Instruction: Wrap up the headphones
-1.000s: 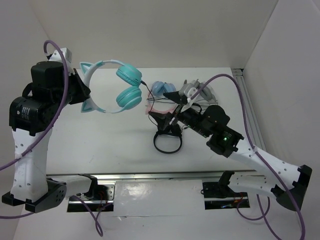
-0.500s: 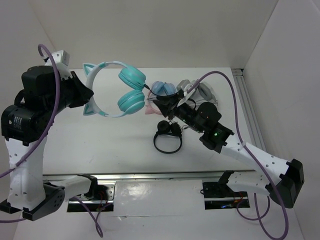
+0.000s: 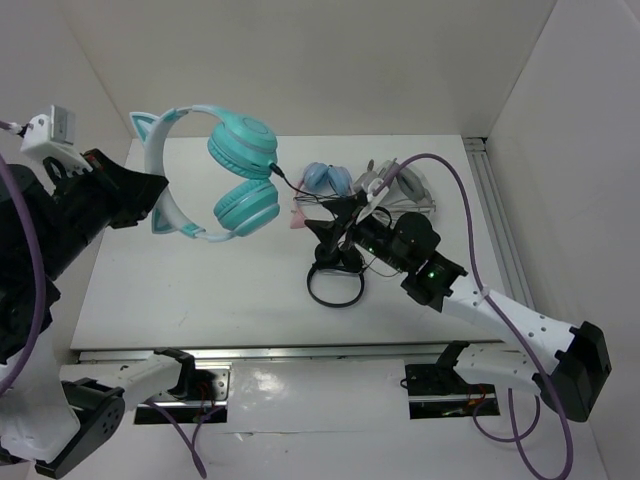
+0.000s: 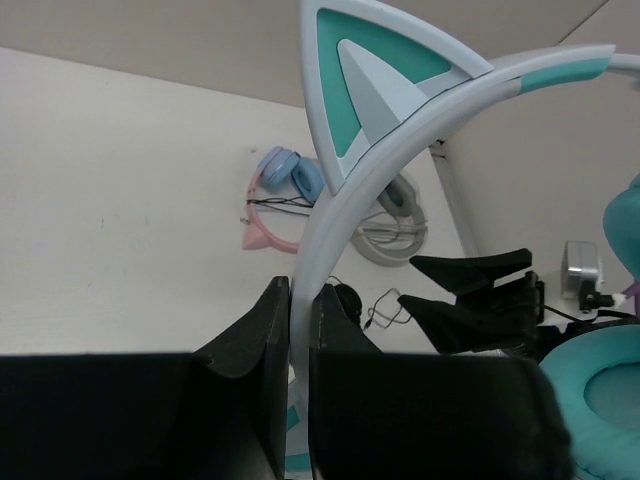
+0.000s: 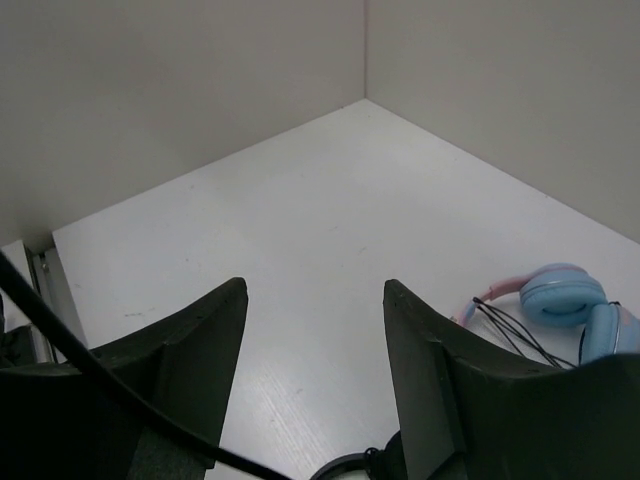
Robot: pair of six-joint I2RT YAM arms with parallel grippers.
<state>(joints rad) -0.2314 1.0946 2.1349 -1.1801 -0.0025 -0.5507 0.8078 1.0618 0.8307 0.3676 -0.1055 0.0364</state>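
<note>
Left fingers (image 4: 250, 340) clamped on the band of the teal cat-ear headphones (image 3: 243, 140), held high above the table's (image 3: 200, 280) left side. Right fingers (image 5: 195, 335) apart, gripping nothing, high above small black headphones (image 3: 335, 285), near a pink-banded blue pair (image 3: 325, 178).

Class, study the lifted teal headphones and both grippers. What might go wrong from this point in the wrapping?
1. The left gripper pinches only the narrow band of the teal cat-ear headphones, lifted off the table; they may swivel or slip.
2. Their thin black cable trails toward the open right gripper, which hangs above the small black headphones, near the pink-banded headphones and their loose wires; it might snag a wrong wire.
</note>
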